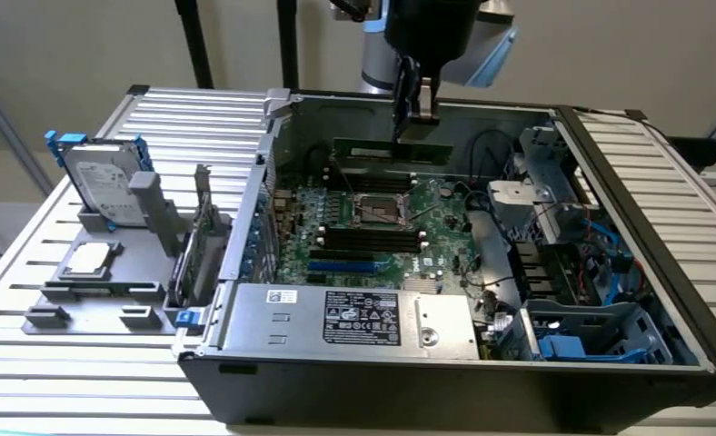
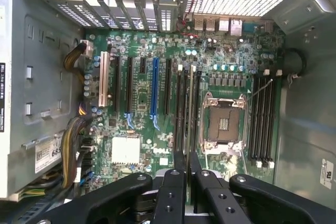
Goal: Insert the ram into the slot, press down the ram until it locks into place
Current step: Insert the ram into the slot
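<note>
"Where was the slot?"

"Just past the blue slot [image 1: 340, 266], in the bank of black ones. The slot [image 1: 364, 236] lay between the blue one and the processor socket [image 1: 376, 207]. Its long axis ran from the exterior view's left to its right."

"And the ram?"

"The ram [image 1: 376, 152] was up in the air above the board and level, not seated in anything. Its long axis ran the same way as the slots, so the two looked parallel."

"The claw?"

"The gripper [image 1: 414, 134] was clenched on the ram's upper edge, a little to the exterior view's right of the stick's middle. In the wrist view the fingers [image 2: 173, 198] lined up with that same bank. I judged the slot lay below the claw with no twist between them, though I couldn't tell which black slot."
</note>
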Available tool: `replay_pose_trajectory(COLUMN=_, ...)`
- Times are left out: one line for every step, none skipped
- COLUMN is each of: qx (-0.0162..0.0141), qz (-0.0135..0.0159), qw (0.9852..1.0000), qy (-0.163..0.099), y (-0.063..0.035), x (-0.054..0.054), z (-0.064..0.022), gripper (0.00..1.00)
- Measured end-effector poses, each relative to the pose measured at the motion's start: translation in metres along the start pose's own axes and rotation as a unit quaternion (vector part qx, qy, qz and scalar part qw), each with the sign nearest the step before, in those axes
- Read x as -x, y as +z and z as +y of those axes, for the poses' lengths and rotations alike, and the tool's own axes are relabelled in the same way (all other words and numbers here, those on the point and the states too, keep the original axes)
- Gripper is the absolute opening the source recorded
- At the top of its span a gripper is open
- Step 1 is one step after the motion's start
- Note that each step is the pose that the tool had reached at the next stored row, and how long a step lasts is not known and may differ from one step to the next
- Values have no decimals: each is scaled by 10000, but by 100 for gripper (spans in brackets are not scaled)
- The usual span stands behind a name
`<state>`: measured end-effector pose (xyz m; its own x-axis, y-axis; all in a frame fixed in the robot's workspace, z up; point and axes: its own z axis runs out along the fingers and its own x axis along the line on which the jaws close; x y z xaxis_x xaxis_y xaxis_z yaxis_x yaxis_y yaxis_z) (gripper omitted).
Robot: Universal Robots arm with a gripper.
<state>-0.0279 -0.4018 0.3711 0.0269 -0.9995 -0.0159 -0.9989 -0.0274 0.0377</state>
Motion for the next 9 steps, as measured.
replay_pose_trajectory(qx=0, qz=0, qw=10000, qy=1, y=18, x=0, z=7, gripper=14)
replay_pose_trajectory(qx=0, qz=1, qw=10000, qy=0, y=37, x=0, z=13, gripper=14)
replay_pose_trajectory(qx=0, qz=0, qw=10000, qy=0, y=56, x=0, z=18, gripper=14)
replay_pose_trajectory(qx=0, qz=0, qw=10000, qy=0, y=74, x=0, z=23, gripper=14)
replay_pose_trajectory(qx=0, qz=0, qw=10000, qy=0, y=92, x=0, z=27, gripper=14)
replay_pose_trajectory(qx=0, qz=0, qw=10000, qy=0, y=111, x=0, z=31, gripper=14)
replay_pose_trajectory(qx=0, qz=0, qw=10000, qy=0, y=129, x=0, z=34, gripper=14)
replay_pose_trajectory(qx=0, qz=1, qw=10000, qy=0, y=147, x=0, z=35, gripper=14)
replay_pose_trajectory(qx=0, qz=1, qw=10000, qy=0, y=165, x=0, z=37, gripper=14)
